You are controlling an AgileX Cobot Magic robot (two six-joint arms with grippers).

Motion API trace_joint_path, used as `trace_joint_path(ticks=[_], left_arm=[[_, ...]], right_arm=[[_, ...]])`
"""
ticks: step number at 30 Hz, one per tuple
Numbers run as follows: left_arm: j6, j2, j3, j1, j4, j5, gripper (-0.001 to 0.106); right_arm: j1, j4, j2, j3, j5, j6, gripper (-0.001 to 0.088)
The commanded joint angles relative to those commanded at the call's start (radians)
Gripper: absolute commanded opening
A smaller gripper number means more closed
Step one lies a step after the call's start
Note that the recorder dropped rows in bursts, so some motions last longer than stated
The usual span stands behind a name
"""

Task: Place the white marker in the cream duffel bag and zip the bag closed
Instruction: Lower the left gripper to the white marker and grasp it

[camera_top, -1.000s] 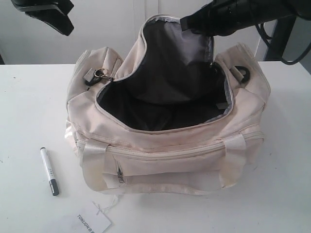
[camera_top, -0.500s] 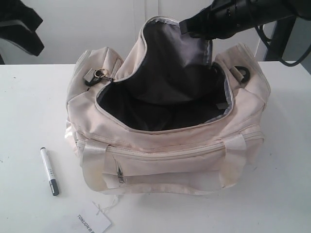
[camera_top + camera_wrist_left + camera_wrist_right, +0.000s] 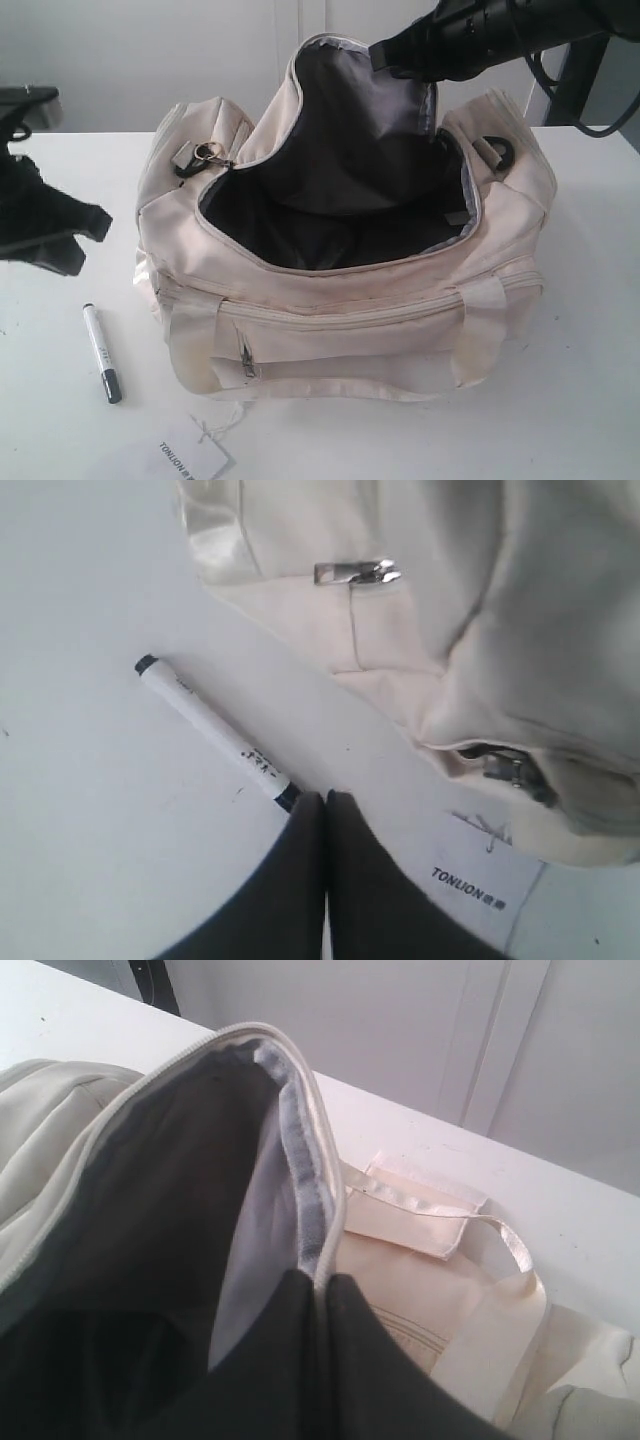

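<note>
The cream duffel bag [image 3: 350,300] sits mid-table with its top unzipped, its dark lining showing. My right gripper [image 3: 385,52] is shut on the rim of the bag's lid flap [image 3: 300,1130] and holds it upright. The white marker [image 3: 102,352] lies flat on the table left of the bag, black cap toward the front. In the left wrist view the marker [image 3: 212,730] lies just ahead of my left gripper [image 3: 325,798], which is shut and empty. That gripper [image 3: 90,225] is at the left, behind the marker.
A white paper tag [image 3: 192,458] printed TONLION lies at the front edge, tied to the bag by a string. The front pocket's zip pull [image 3: 247,362] hangs down. A black strap ring [image 3: 497,150] sits at the bag's right end.
My left arm has moved from the top left to behind the marker. The right gripper has held still.
</note>
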Motion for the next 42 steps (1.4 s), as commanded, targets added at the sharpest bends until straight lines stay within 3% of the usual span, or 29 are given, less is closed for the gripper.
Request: trace_joint_path(ticks=[3,6,12,13,20,22,42], left_arm=[[-0.131,0.000,0.129,0.000,0.004,-0.174,0.000],[-0.176,0.017,0.216,0.000,0.004,-0.284,0.000],[-0.243,0.084,0.238,0.000,-0.004,-0.365,0.000],[-0.243,0.096,0.238,0.000,-0.004,-0.376,0.003],[-0.243,0.157,0.238,0.000,-0.004,-0.460,0.047],[-0.243,0.170,0.238,0.000,-0.004,-0.487,0.053],[-0.239,0.298,0.238,0.000,-0.002,-0.533,0.052]], right_arm=[[0.000,0.000,0.000,0.000,0.000,0.000,0.0000],[0.000,0.000,0.000,0.000,0.000,0.000,0.0000],[0.000,0.000,0.000,0.000,0.000,0.000,0.0000],[0.000,0.000,0.000,0.000,0.002,0.000,0.0000],[0.000,0.000,0.000,0.000,0.007,0.000,0.0000],[0.000,0.000,0.000,0.000,0.007,0.000,0.0000],[0.000,0.000,0.000,0.000,0.016,0.000,0.0000]])
